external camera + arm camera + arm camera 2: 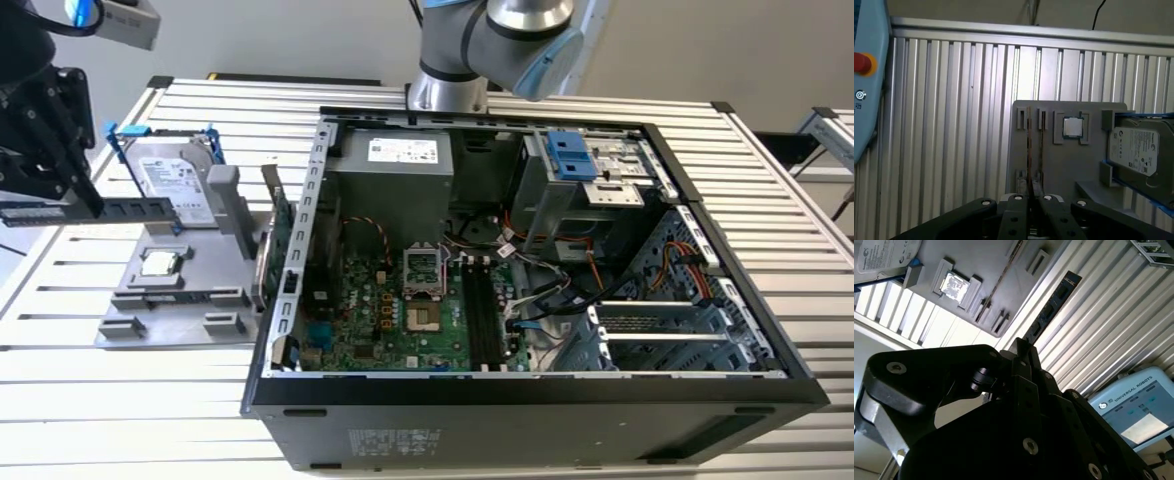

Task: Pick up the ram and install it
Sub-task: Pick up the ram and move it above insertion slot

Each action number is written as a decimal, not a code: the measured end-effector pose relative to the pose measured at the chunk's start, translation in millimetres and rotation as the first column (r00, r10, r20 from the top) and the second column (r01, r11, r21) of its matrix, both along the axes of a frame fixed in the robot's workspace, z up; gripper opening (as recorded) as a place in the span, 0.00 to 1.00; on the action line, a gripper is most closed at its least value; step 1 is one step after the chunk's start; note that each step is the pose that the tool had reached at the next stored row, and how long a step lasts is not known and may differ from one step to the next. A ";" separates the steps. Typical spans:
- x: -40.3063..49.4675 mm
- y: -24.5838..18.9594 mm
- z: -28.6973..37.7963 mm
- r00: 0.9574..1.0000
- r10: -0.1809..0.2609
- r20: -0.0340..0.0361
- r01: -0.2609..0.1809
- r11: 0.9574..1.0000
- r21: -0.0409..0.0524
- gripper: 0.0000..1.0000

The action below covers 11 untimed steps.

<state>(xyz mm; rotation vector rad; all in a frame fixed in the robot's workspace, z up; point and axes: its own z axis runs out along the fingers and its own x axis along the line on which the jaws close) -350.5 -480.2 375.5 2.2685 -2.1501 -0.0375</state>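
gripping the ram point(134, 209) between clenched fingers point(83, 195). in the exterior view, holding it up off the ribbed counter point(80, 400) with its long edge level and part of the stick reaching past the fingertips toward the open computer case point(534, 400). hovering above a grey tray point(174, 305) on the counter, with a small square chip point(160, 263) seated in it below the ram's free end. passing in front of a silver hard drive point(176, 180) with blue clips, propped upright on the tray behind the ram's free end. stopping short of a green card point(282, 235) standing on edge between tray and case, just past the ram's tip and apart from it. well apart from the case itself, with its side open, its motherboard point(387, 300) bare and long dark slots point(481, 310) beside the processor socket.

in the second wrist view, pressing black fingers point(1021, 357) flat on both faces of the ram point(1054, 302), with a row of dark chips along it and the counter point(1104, 325) beyond. flanked by the tray point(984, 265) and chip point(954, 285) on one side of the stick and a blue-grey handheld control tablet point(1134, 405) on the other.

in the first wrist view, showing the ram point(1029, 145) edge-on as a thin line running straight out from between the fingers point(1023, 192), over the tray point(1054, 165), with chip point(1072, 127) and hard drive point(1139, 147) off to one side.
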 end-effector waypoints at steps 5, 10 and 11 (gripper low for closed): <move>-0.1 0.0 0.1 1.000 0.000 0.000 0.000 1.000 0.000 0.00; 2.9 0.0 0.1 1.000 0.000 0.000 0.000 1.000 0.000 0.00; 4.0 0.0 0.2 1.000 0.000 0.000 0.000 1.000 0.000 0.00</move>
